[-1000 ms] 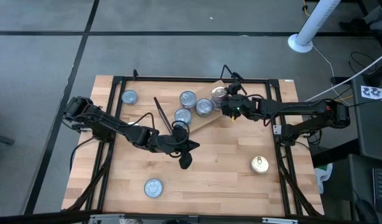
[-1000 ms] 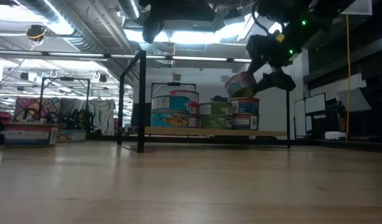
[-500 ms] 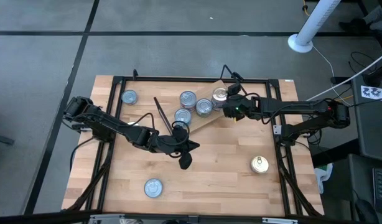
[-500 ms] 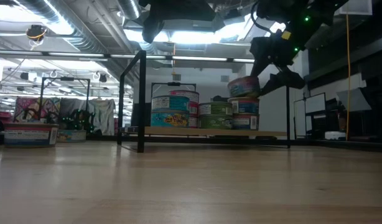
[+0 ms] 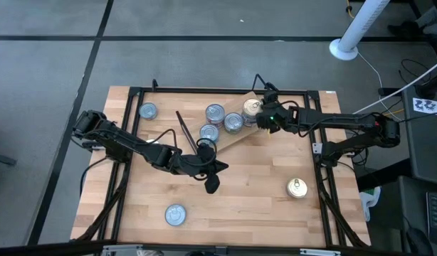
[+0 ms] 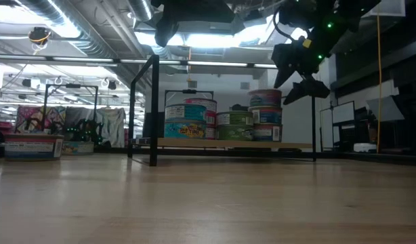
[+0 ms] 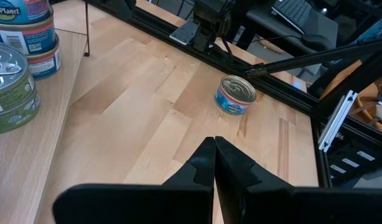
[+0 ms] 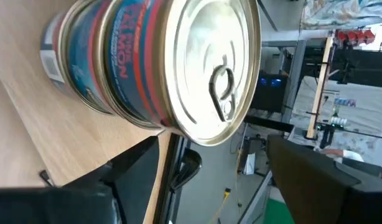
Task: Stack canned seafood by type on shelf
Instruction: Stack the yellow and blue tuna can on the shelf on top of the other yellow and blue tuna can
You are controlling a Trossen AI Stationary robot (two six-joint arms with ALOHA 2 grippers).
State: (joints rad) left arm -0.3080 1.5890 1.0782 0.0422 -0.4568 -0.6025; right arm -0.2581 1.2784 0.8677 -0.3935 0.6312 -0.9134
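The shelf (image 5: 236,139) lies slantwise at the table's far middle, and several tins stand on it. At its right end a red-and-blue labelled tin with a pull-ring lid (image 6: 265,98) (image 8: 178,68) sits level on another tin (image 6: 265,115). My right gripper (image 5: 262,118) (image 6: 289,85) is open just to the right of that top tin. Its fingers (image 8: 315,180) stand on either side of the tin without touching it. My left gripper (image 5: 212,182) (image 7: 214,158) is shut in mid-table, above the bare wood, with nothing in it.
Loose tins stand on the table at the far left (image 5: 148,110), the near left (image 5: 175,214) and the right (image 5: 297,188) (image 7: 235,95). A black frame (image 5: 133,92) runs round the table. There is bare wood along the near middle.
A second ago the top tin hung tilted at my right gripper, just above the stack. It has come down and now sits level on the lower tin. My right gripper has drawn back slightly toward the table's right edge.
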